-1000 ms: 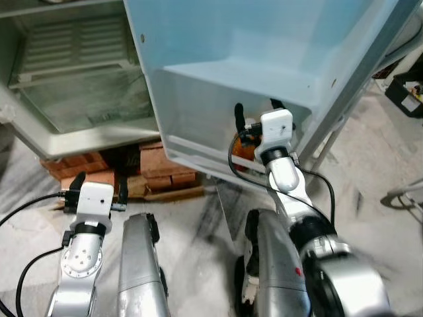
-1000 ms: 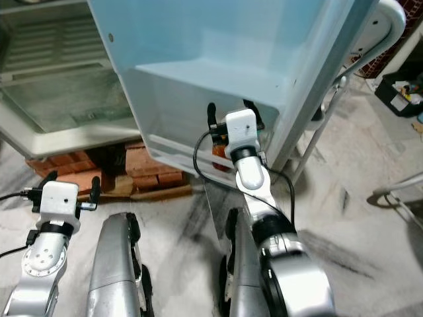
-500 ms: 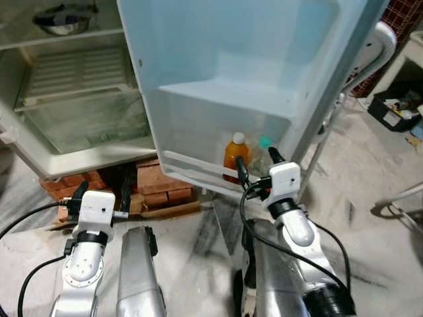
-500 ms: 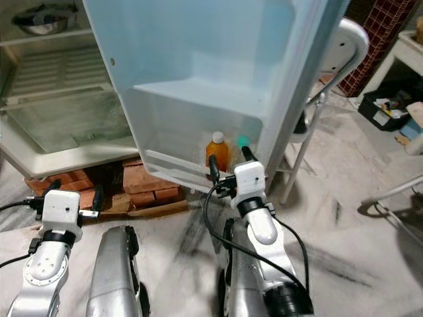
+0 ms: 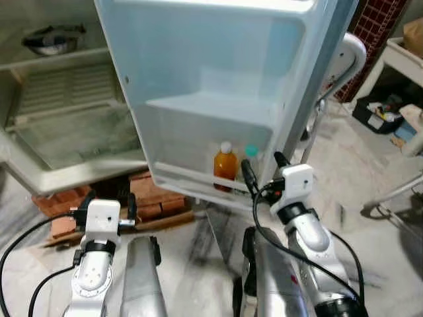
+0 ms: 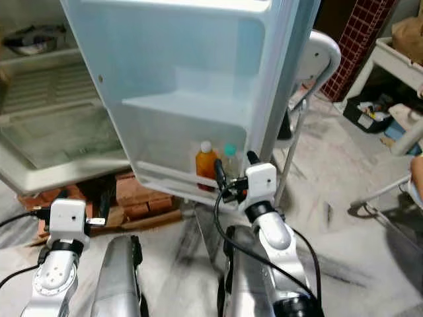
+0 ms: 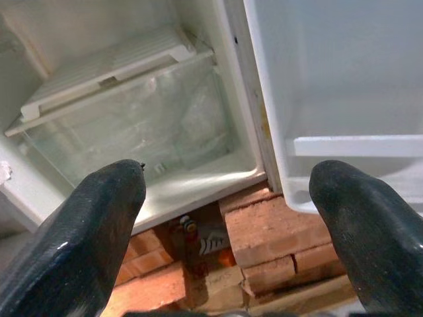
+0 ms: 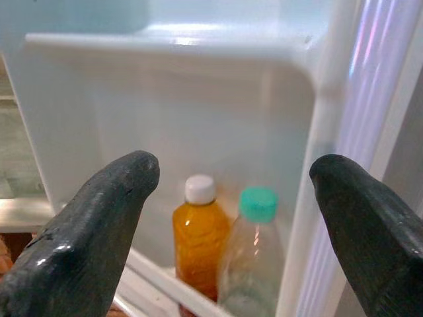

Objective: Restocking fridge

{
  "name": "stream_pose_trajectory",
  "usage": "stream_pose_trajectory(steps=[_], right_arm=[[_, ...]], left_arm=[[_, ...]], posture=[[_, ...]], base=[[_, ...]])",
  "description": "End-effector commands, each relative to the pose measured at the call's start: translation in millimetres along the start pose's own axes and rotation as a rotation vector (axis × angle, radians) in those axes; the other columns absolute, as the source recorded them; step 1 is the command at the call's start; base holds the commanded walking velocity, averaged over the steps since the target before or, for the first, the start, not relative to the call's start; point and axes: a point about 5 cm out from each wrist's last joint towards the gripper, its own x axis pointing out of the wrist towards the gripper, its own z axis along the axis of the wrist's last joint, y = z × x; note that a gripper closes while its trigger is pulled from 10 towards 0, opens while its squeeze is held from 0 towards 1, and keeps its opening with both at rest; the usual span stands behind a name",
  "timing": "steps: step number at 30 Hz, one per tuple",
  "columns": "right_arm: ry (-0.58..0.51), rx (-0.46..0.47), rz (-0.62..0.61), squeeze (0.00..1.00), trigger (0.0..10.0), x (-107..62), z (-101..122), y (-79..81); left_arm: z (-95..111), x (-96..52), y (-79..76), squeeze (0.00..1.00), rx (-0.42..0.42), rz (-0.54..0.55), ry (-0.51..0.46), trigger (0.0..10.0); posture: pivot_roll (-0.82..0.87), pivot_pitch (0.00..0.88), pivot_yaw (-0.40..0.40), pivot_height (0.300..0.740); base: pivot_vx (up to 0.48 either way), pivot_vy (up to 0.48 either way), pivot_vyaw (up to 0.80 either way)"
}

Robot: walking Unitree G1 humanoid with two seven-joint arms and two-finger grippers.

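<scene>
The open fridge door [image 5: 218, 79] stands ahead, its lower rack [image 5: 198, 181] holding an orange juice bottle [image 5: 225, 166] with a white cap and a clear bottle [image 5: 250, 162] with a teal cap, side by side. In the right wrist view the juice bottle [image 8: 199, 234] and the clear bottle [image 8: 252, 254] stand upright behind the rail. My right gripper [image 5: 263, 171] is open and empty, just in front of the rack and apart from the bottles. My left gripper [image 5: 103, 206] is open and empty, low at the left, facing the fridge's glass crisper drawer [image 7: 139, 125].
The fridge stands on red bricks [image 5: 152, 198]. A metal bowl [image 5: 47, 41] sits on an upper fridge shelf. A white chair [image 5: 340, 72] stands behind the door at the right, and a dark crate [image 5: 377, 112] with clutter lies farther right. The floor is dusty grey.
My right gripper has drawn back out of the door rack, leaving the orange bottle standing there. The camera has lifted and pulled back, showing more of the door and room.
</scene>
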Motion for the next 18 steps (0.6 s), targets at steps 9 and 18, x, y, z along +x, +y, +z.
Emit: stream_pose_trajectory(steps=[9,18], right_arm=[[-0.002,0.027,0.201,0.0,10.0,5.1,9.1,16.1],[0.09,0.13,0.447,0.0,10.0,-6.4,8.8,21.5]], left_arm=[[12.8,12.7,2.1,0.0,0.003,0.0,-0.053,10.0],[13.0,13.0,-4.2,0.0,0.005,-0.028,-0.055,10.0]], posture=[[0.03,0.053,0.003,0.621],[0.02,0.073,0.004,0.681]], base=[[0.0,0.0,0.0],[0.0,0.0,0.0]])
